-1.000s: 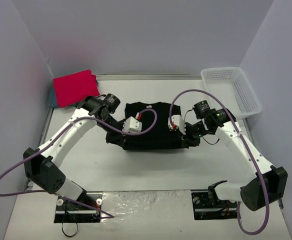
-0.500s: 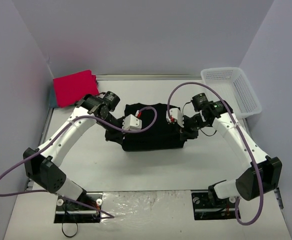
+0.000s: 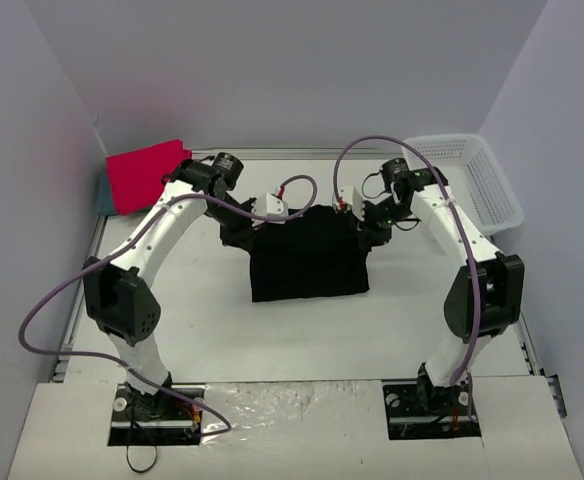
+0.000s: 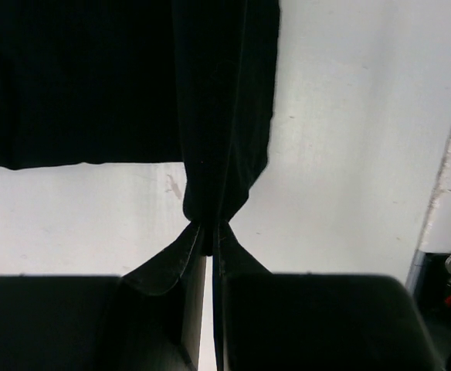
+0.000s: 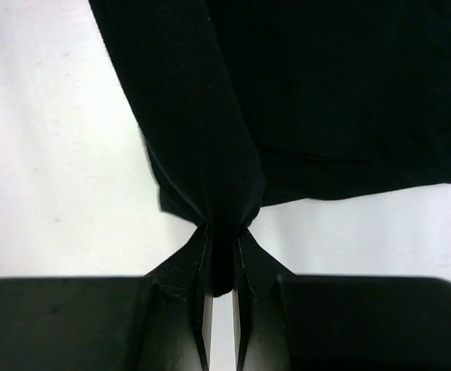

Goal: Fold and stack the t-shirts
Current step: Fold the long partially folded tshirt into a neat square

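Note:
The black t-shirt (image 3: 307, 260) lies on the table's middle, its front edge lifted between my two grippers and being folded toward the back. My left gripper (image 3: 240, 226) is shut on the left end of the shirt's front edge; in the left wrist view (image 4: 207, 232) the cloth (image 4: 218, 116) bunches between the jaws. My right gripper (image 3: 368, 232) is shut on the right end of the front edge, which also shows in the right wrist view (image 5: 222, 239) with the cloth (image 5: 210, 139) pinched. The folded red-pink t-shirt (image 3: 147, 175) lies at the back left, on a teal-blue shirt (image 3: 104, 200) of which only an edge shows.
A white mesh basket (image 3: 467, 180) stands at the back right. Grey walls close in the back and both sides. The arm bases sit at the near edge.
Both grippers have risen and moved toward the back, carrying the black shirt's front edge over the rest of the shirt, which lies on the table.

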`<action>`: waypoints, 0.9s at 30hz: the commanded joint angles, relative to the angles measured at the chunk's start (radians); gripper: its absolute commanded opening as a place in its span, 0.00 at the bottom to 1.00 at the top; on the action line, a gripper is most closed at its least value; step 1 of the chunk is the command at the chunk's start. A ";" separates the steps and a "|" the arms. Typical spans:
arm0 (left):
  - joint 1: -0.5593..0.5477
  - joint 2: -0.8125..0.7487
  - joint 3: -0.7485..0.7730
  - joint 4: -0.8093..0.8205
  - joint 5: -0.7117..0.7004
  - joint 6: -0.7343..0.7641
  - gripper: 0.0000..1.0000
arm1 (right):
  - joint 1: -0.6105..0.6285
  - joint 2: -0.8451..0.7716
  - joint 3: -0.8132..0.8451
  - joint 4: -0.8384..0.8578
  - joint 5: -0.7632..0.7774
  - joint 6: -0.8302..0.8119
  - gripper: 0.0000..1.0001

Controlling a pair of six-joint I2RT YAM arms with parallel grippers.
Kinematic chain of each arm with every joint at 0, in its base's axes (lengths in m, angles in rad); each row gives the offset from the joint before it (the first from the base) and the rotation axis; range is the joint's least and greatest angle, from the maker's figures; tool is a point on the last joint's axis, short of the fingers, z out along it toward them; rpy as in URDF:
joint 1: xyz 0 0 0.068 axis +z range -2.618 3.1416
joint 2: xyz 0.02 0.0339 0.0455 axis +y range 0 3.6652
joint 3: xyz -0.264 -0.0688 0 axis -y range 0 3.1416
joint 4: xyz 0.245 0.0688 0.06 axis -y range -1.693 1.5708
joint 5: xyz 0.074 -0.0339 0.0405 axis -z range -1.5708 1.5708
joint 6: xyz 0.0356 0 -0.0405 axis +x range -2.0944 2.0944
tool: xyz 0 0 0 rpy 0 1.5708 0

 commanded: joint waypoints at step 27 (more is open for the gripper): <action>0.117 0.442 0.565 0.166 -0.159 -0.147 0.52 | -0.080 0.649 0.675 0.161 -0.026 0.140 0.57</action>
